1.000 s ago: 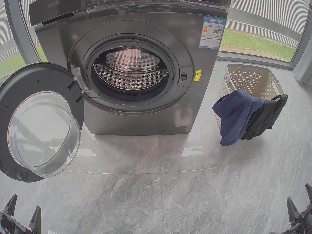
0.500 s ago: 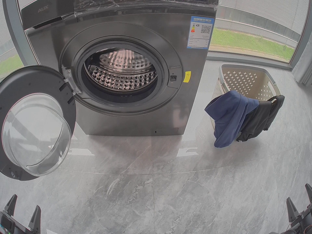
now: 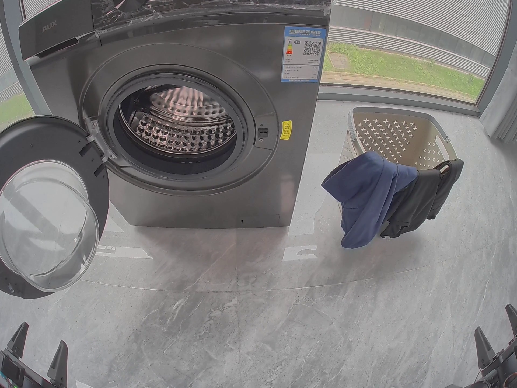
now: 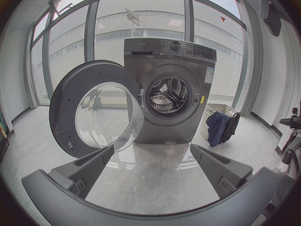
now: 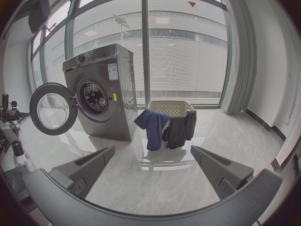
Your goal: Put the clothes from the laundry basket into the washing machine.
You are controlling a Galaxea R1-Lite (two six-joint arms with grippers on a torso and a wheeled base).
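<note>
A grey front-loading washing machine [image 3: 177,82] stands ahead with its round door [image 3: 48,206] swung wide to the left, and its steel drum [image 3: 177,122] holds nothing. To its right on the floor sits a beige laundry basket [image 3: 401,130]. A blue garment [image 3: 366,195] and a black garment [image 3: 417,198] hang over the basket's near rim. My left gripper [image 3: 37,348] is low at the near left, open and holding nothing. My right gripper [image 3: 498,330] is low at the near right, open, well short of the basket [image 5: 171,105].
Grey marble floor [image 3: 258,308] stretches between me and the machine. The open door juts out over the floor on the left. Tall windows and a curtain [image 5: 241,57] stand behind the basket. A narrow gap separates the basket from the machine's side.
The head view has shifted: machine and basket slid left in the picture, so the camera turned or moved right. Both grippers have moved a little way at the same height.
</note>
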